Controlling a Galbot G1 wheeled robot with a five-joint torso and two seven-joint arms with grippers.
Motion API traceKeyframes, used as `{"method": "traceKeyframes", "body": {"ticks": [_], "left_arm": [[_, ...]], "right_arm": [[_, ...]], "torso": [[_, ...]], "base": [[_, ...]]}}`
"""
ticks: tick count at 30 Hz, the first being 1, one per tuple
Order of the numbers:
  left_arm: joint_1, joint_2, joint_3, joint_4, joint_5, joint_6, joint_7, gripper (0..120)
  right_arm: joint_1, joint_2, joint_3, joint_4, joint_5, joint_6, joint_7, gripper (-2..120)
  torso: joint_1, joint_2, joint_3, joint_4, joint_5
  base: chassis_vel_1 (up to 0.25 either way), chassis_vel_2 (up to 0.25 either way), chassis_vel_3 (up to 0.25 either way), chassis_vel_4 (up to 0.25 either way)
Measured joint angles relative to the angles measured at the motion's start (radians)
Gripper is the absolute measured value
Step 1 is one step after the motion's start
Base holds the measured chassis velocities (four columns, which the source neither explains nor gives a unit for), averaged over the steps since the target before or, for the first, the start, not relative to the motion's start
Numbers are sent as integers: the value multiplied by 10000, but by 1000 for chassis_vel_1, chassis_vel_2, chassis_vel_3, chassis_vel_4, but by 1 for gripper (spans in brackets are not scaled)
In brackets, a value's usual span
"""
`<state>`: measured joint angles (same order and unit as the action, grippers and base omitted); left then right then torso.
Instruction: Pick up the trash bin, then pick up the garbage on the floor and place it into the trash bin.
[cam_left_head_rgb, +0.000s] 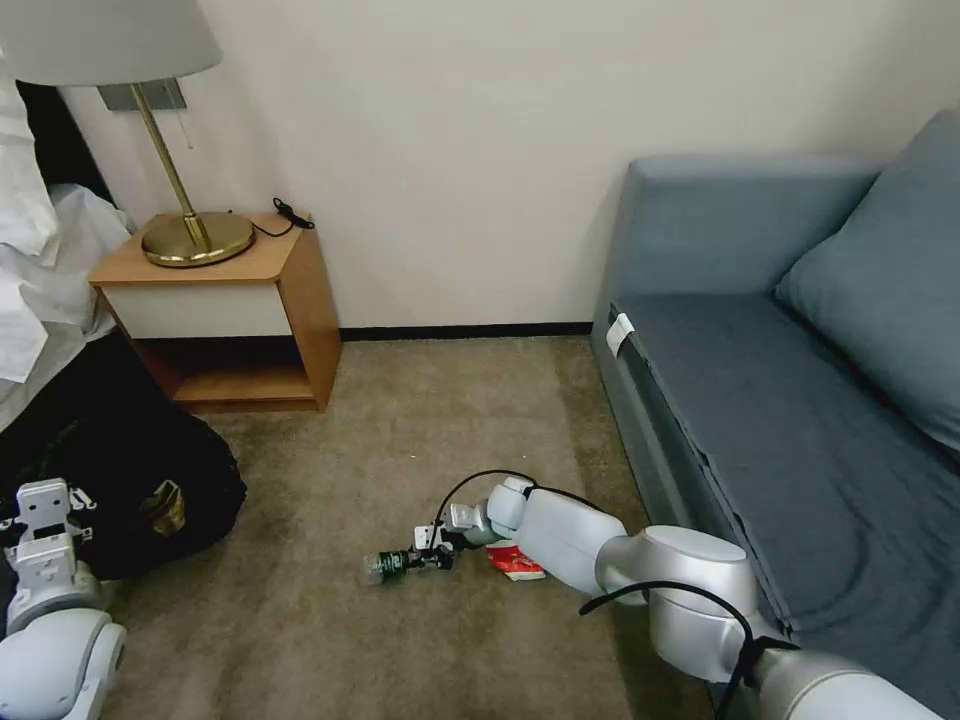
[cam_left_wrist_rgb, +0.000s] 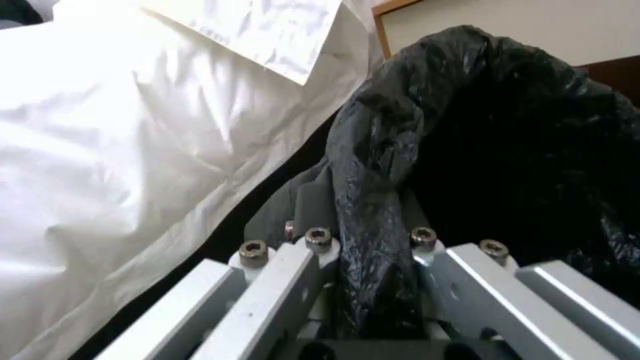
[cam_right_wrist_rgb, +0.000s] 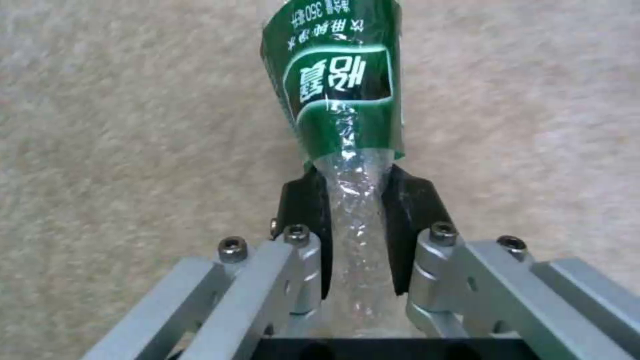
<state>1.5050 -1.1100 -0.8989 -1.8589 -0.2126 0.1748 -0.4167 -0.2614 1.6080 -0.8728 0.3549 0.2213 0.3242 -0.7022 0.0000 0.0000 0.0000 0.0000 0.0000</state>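
Right claw (cam_right_wrist_rgb: 357, 220) clamps the crushed green-label bottle (cam_right_wrist_rgb: 343, 95) on the carpet (cam_left_head_rgb: 330, 620); at nine o'clock, left claw (cam_left_wrist_rgb: 363, 220) pinches the trash bin's black bag (cam_left_wrist_rgb: 507, 130).

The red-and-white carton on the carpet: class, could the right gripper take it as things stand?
Probably not yet: the right gripper is shut on the bottle. The red-and-white carton lies close beside that arm.

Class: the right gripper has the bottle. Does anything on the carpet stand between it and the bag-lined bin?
Nothing visible does. The right gripper clamps the bottle; bare carpet lies between it and the bin, held by the left gripper.
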Motion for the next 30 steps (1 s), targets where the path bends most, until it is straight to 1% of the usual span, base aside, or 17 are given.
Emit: {"method": "traceKeyframes", "body": {"ticks": [1, 4, 5, 7, 8, 10, 11, 12, 14, 15, 17, 18, 20, 21, 24, 25, 30], "left_arm": [[0, 0, 0, 0, 0, 0, 0, 4], [29, 51, -111, -139, -24, 7, 29, 4], [29, 51, -111, -139, -24, 7, 29, 4], [48, 75, -154, -246, -31, 26, 57, 4], [48, 75, -154, -246, -31, 26, 57, 4], [52, 84, -147, -321, -32, -34, 209, 4], [58, 89, -112, -361, -25, -110, 316, 4], [58, 89, -112, -361, -25, -110, 316, 4], [53, 84, -17, -434, -7, -152, 416, 4], [53, 84, -17, -434, -7, -152, 416, 4], [34, 54, 118, -508, 44, -156, 455, 4], [34, 54, 118, -508, 44, -156, 455, 4], [5, 17, 266, -593, 98, -156, 472, 4], [5, 17, 266, -593, 98, -156, 472, 4], [-68, -41, 473, -675, 131, -156, 539, 4], [-68, -41, 473, -675, 131, -156, 539, 4], [-197, -117, 646, -720, 157, -156, 571, 4]], "right_arm": [[0, 0, 0, 0, 0, 0, 0, 14], [219, -1, 1015, -85, -214, 177, -118, 14], [219, -1, 1015, -85, -214, 177, -118, 14], [402, -3, 1712, 125, -132, 187, -111, 14], [402, -3, 1712, 125, -132, 187, -111, 14], [565, -2, 2220, 765, 335, 36, 93, 14], [645, 0, 2350, 1181, 777, -106, 258, 14], [645, 0, 2350, 1181, 777, -106, 258, 14], [834, 3, 2474, 1939, 1631, -405, 583, 14], [834, 3, 2474, 1939, 1631, -405, 583, 14], [1039, 2, 2492, 2814, 2415, -725, 921, 14], [1039, 2, 2492, 2814, 2415, -725, 921, 14], [1168, 2, 2489, 3481, 2884, -948, 1169, 14], [1168, 2, 2489, 3481, 2884, -948, 1169, 14], [1186, -1, 2281, 4333, 3664, -1323, 1601, 14], [1186, -1, 2281, 4333, 3664, -1323, 1601, 14], [1042, 0, 2006, 4987, 4498, -1635, 2007, 13]], "torso": [[0, 0, 0, 0, 0], [0, 0, 0, 0, 0], [0, 0, 0, 0, 0], [0, 1, 0, -2, -1], [0, 1, 0, -2, -1], [0, 0, 0, -1, 0], [0, 0, 0, 0, 0], [0, 0, 0, 0, 0], [0, 0, 0, 2, 0], [0, 0, 0, 2, 0], [0, 0, 0, 1, -2], [0, 0, 0, 1, -2], [0, 0, 0, 2, -2], [0, 0, 0, 2, -2], [0, 0, 0, -1, -3], [0, 0, 0, -1, -3], [0, 0, 0, 0, -3]], "base": [[0, 0, 0, 0], [0, 0, 0, 0], [0, 0, 0, 0], [0, 0, 0, 0], [0, 0, 0, 0], [0, 0, 0, 0], [0, 0, 0, 0], [0, 0, 0, 0], [0, 0, 0, 0], [0, 0, 0, 0], [0, 0, 0, 0], [0, 0, 0, 0], [0, 0, 0, 0], [0, 0, 0, 0], [0, 0, 0, 0], [0, 0, 0, 0], [0, 0, 0, 0]]}}
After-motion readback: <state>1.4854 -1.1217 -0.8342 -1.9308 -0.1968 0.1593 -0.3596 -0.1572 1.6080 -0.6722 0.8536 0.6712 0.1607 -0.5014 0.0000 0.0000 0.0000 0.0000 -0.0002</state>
